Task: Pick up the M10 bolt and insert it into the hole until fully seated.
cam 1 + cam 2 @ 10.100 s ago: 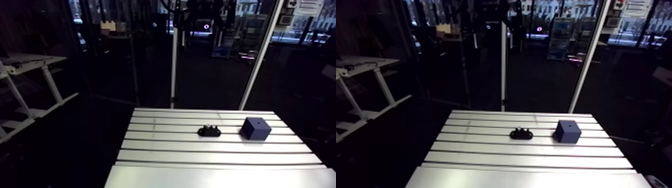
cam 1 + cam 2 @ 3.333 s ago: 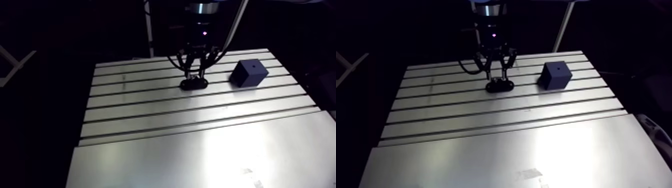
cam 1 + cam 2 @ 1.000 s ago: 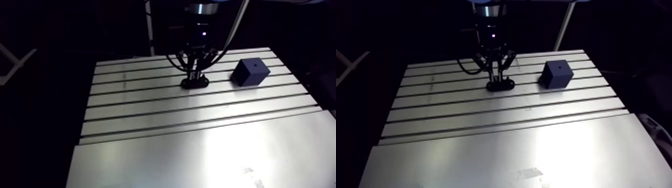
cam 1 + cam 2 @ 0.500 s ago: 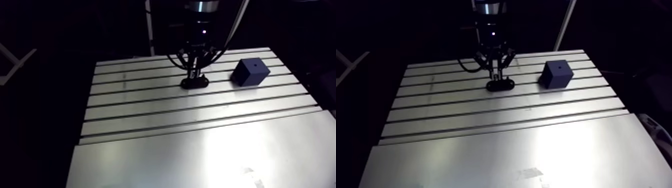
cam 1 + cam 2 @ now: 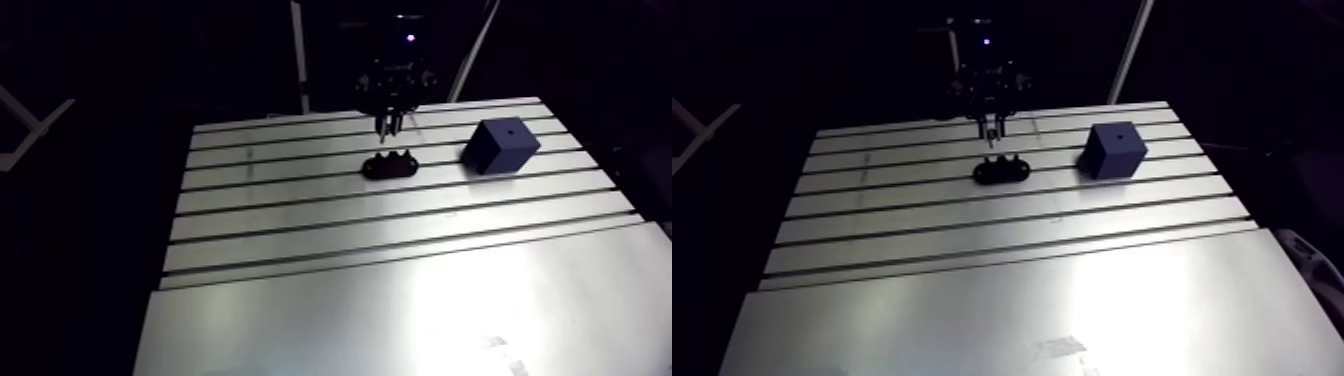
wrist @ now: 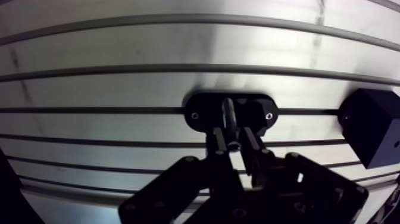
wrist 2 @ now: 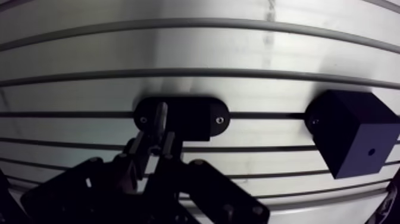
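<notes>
In the wrist view a dark M10 bolt (image 6: pixel 229 117) hangs shank-down, with my gripper (image 6: pixel 233 138) shut on its upper part. Directly below it lies the black oval holder (image 6: pixel 202 111) on the slotted table (image 5: pixel 400 300). The arm view shows the gripper (image 5: pixel 388 122) hovering a little above the holder (image 5: pixel 390 165). A dark blue cube (image 5: pixel 500 146) with a small hole (image 5: pixel 507 127) in its top face stands to the right of the holder, apart from the gripper. The cube (image 7: pixel 351 134) is also seen beside the gripper in the wrist view.
The aluminium table has several long slots running across it, and a wide smooth plate (image 5: pixel 420 320) forms its near part. The table's far edge lies just behind the gripper.
Just before, the gripper stood down on the holder and shut on the bolt. It has since risen straight up with the bolt, and the holder and cube stayed in place.
</notes>
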Tool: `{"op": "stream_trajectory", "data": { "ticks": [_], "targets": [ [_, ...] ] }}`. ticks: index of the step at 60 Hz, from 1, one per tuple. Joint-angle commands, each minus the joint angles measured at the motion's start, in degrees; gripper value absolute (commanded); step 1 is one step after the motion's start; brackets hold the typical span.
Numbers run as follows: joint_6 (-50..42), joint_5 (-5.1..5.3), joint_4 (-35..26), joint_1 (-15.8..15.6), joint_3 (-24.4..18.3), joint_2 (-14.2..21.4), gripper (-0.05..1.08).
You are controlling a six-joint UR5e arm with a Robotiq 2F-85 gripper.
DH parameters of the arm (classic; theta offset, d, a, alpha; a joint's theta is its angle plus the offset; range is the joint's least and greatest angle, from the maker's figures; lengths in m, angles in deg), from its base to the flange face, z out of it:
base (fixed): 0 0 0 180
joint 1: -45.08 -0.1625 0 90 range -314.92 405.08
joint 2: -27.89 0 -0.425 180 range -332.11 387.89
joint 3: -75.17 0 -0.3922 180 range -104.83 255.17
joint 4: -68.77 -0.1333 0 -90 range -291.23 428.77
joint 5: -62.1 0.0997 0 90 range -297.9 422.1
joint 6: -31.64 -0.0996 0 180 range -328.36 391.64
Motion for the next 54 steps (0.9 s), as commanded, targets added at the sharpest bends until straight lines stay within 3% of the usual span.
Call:
{"op": "stream_trajectory", "data": {
  "ticks": [1, 10, 28, 34, 47, 51, 54],
  "targets": [
    [-0.06, 0.16, -4.47, 0.05, -4.69, 0.46, 1.0],
    [-0.16, 0.0, -9.06, 0.48, -8.06, 0.83, 1.07],
    [0.36, -0.53, -20.67, 0.76, -15.44, 1.2, 1.08],
    [1.1, -1.47, -25.39, 1.39, -17.79, 1.11, 1.08],
    [3.05, -2.27, -28.3, 4.18, -19.35, 1.11, 1.08],
    [4.0, -3.38, -30.1, 5.77, -20.11, 1.11, 1.08],
    [4.27, -3.66, -30.73, 6.29, -20.46, 1.03, 1.08]
  ]
}}
